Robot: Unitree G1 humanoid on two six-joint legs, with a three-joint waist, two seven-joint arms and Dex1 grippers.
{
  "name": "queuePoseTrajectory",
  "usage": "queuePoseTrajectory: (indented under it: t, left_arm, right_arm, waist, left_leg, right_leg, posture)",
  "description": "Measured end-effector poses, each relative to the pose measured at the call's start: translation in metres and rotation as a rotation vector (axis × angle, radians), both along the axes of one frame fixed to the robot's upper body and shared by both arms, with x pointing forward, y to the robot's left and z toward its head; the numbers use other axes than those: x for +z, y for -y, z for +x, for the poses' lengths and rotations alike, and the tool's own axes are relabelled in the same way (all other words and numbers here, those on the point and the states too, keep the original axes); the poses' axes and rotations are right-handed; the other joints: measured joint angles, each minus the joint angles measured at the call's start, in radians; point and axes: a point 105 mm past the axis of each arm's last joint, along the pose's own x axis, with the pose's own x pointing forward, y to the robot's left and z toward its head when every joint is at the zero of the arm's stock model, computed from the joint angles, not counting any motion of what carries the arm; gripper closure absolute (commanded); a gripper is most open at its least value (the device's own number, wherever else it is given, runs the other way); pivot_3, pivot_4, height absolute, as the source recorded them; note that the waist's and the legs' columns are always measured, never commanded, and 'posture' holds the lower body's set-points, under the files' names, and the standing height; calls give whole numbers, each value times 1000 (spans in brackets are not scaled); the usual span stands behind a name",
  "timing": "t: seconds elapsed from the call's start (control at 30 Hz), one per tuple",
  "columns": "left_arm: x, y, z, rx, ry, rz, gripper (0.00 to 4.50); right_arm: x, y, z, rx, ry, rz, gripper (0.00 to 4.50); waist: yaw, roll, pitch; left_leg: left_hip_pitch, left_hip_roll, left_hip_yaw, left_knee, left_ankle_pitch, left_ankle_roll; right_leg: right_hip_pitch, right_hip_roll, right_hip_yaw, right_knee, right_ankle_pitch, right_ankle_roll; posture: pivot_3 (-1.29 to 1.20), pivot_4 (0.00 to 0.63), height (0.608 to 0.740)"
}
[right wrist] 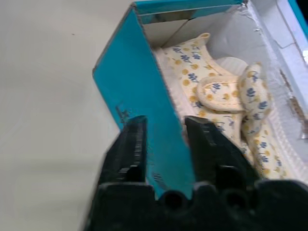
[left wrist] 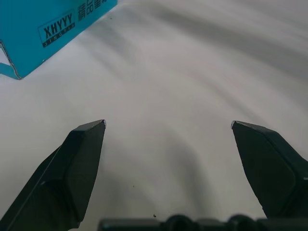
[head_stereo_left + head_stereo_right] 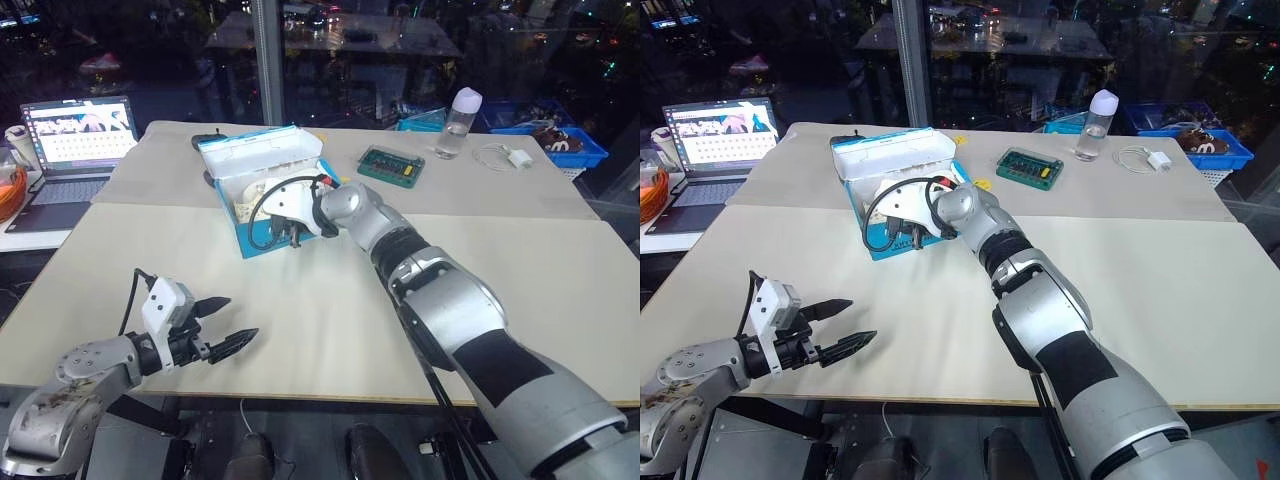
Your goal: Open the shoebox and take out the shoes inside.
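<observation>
The blue shoebox (image 3: 262, 240) stands open in the middle of the far half of the table, with its white-lined lid (image 3: 258, 155) tipped back. Inside lie the cream shoes (image 1: 216, 91), with flowered insoles. My right gripper (image 1: 166, 122) reaches over the box's near side. Its fingers (image 1: 130, 144) are closing on the blue side wall (image 1: 139, 101), one outside and one inside. My left gripper (image 3: 232, 320) hovers open over the bare table near the front left, well short of the box. A corner of the shoebox (image 2: 43, 29) with its lettering appears in the left wrist view.
An open laptop (image 3: 78, 135) sits at the far left. Behind the box to the right are a small green case (image 3: 391, 165), a clear bottle (image 3: 459, 123), a white charger (image 3: 512, 157) and blue bins (image 3: 560, 135). The table's front edge (image 3: 330, 398) lies close below my left gripper.
</observation>
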Motion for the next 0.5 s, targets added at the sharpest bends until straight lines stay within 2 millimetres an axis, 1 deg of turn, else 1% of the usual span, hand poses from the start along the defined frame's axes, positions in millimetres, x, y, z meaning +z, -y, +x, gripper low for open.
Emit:
queuePoseTrajectory:
  t: [0.03, 0.33, 0.4, 0.5]
  left_arm:
    - [0, 0, 0, 3, 1, 0, 0]
    - [1, 0, 1, 3, 4, 0, 0]
    - [2, 0, 1, 3, 7, 1, 0]
    - [3, 1, 2, 1, 12, 1, 0]
  right_arm:
    - [0, -1, 0, 8, 11, -10, 4451]
    - [-5, -1, -3, 35, 20, -22, 4451]
    - [-5, -2, -6, 66, 17, -28, 4451]
    - [-4, 3, -9, 106, -17, -40, 4451]
  waist:
    - [0, 0, 0]
    - [-2, 0, 0]
    - [-2, 0, 0]
    - [-3, 0, 0]
  left_leg:
    - [0, 0, 0, 0, 0, 0]
    - [2, 0, 0, 0, 0, 0]
    - [2, 0, 0, 0, 0, 0]
    - [1, 0, 0, 0, 0, 0]
  right_leg:
    - [0, 0, 0, 0, 0, 0]
    - [1, 0, 0, 0, 0, 0]
    - [1, 0, 0, 0, 0, 0]
    - [1, 0, 0, 0, 0, 0]
  posture:
    - [0, 150, 676]
    - [0, 150, 676]
    - [0, 150, 676]
    - [0, 150, 676]
